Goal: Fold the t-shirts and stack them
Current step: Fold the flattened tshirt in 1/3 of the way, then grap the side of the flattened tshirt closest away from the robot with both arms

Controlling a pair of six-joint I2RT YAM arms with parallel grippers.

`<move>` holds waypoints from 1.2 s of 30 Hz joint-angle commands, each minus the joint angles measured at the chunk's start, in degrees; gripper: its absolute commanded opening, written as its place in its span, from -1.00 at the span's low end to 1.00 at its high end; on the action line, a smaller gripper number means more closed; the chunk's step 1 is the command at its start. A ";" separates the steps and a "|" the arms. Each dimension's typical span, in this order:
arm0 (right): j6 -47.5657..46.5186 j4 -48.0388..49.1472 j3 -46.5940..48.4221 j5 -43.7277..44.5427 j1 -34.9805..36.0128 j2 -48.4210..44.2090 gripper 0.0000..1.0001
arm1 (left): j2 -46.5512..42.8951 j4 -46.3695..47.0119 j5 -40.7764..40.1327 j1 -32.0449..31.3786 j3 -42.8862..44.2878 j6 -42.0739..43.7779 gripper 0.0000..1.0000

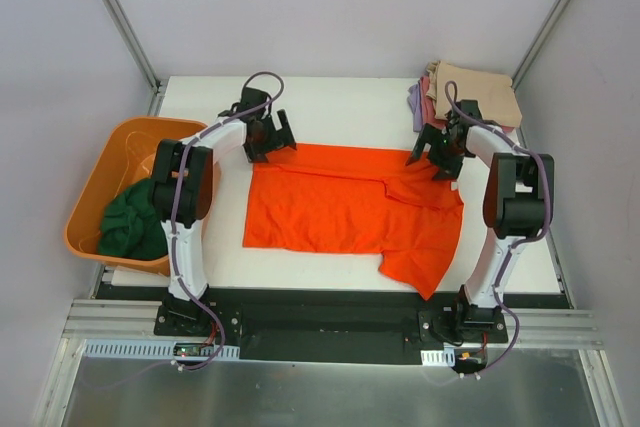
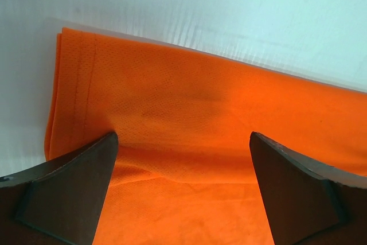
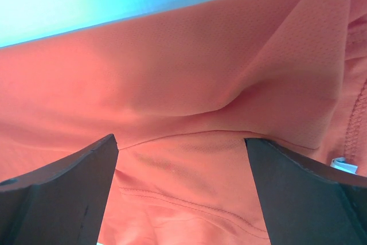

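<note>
The left jaws are spread wide above the far left corner of the bright orange short-sleeved cloth t-shirt [image 1: 330, 212]. The left wrist view shows both dark tips down at the cloth with a low ridge of fabric raised between them. Nothing is pinched, and I cannot tell whether the tips press on the cloth. The right jaws are just as wide apart over the shirt's far right corner. There the fabric is rucked into a soft fold between the tips, also unclamped.

The orange t-shirt lies flat in the middle of the white counter [image 1: 340, 97], its long axis running from the left edge toward the right edge, parallel to the far edge. Its stitched hem [image 2: 80, 84] faces the left edge. The neck end, with a small white label [image 3: 344, 166], faces the right edge. A loose flap at that end slants toward the near right corner and reaches the near edge.

At the far right corner sits a small pile of tan, pink-red and lavender cloth shirts [image 1: 480, 92], just beyond the right jaws. A dark green cloth shirt [image 1: 130, 222] is bunched inside a rigid orange plastic tub [image 1: 85, 197] at the left edge, beside the left arm [image 1: 185, 197].
</note>
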 commanded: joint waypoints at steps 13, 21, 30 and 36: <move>-5.43 -5.19 4.19 3.79 -1.70 -5.48 0.92 | -3.51 -1.66 -2.01 0.62 4.75 1.55 0.98; -5.96 -0.62 -14.43 11.34 3.56 -27.80 0.92 | -21.33 -1.75 -6.57 -2.19 -12.10 -0.89 0.98; -0.33 4.91 -31.84 14.61 9.02 -44.87 0.92 | -39.10 -5.79 -15.62 -15.71 -35.04 -9.15 0.96; -0.60 3.51 -33.87 14.96 9.11 -47.95 0.92 | -49.12 -6.93 -19.14 -19.77 -47.10 -19.61 0.89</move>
